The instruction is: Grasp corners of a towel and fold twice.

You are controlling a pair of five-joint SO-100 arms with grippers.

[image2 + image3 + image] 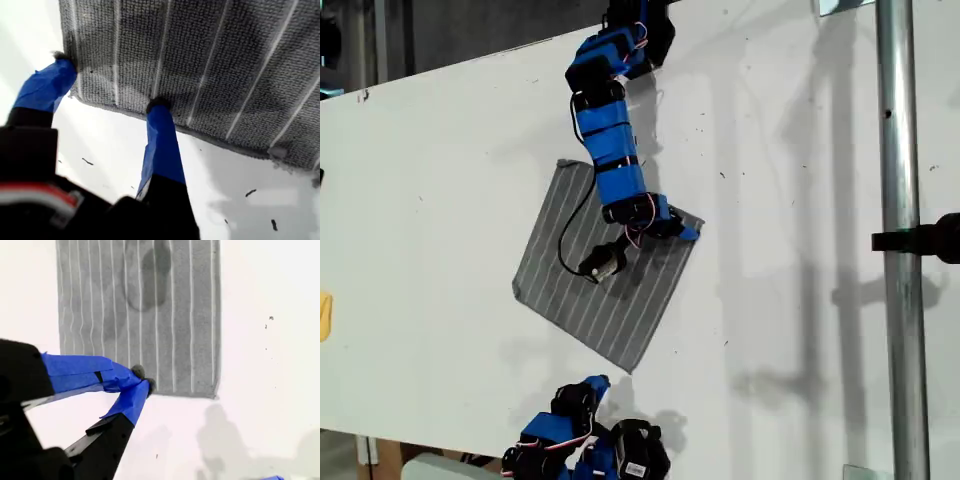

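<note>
The grey towel [582, 292] with thin white stripes lies flat on the white table, turned like a diamond in the exterior view. My first gripper [682, 231] reaches in from the far edge and stands open at the towel's corner [698, 222] on the exterior view's right. Its two blue fingertips [157, 107] press on the hem either side of that corner [80, 92] of the towel [225, 60]. My second gripper [597, 384] sits folded back at the near edge, a little short of the nearest corner [632, 369]. This second gripper [142, 381] is shut on nothing, with the towel [190, 315] beyond it.
A metal pole [900, 250] with a black clamp [930, 238] stands at the exterior view's right. The first arm's black cable [567, 240] and wrist camera [603, 262] hang over the towel. A yellow object [323, 315] shows at the exterior view's left edge.
</note>
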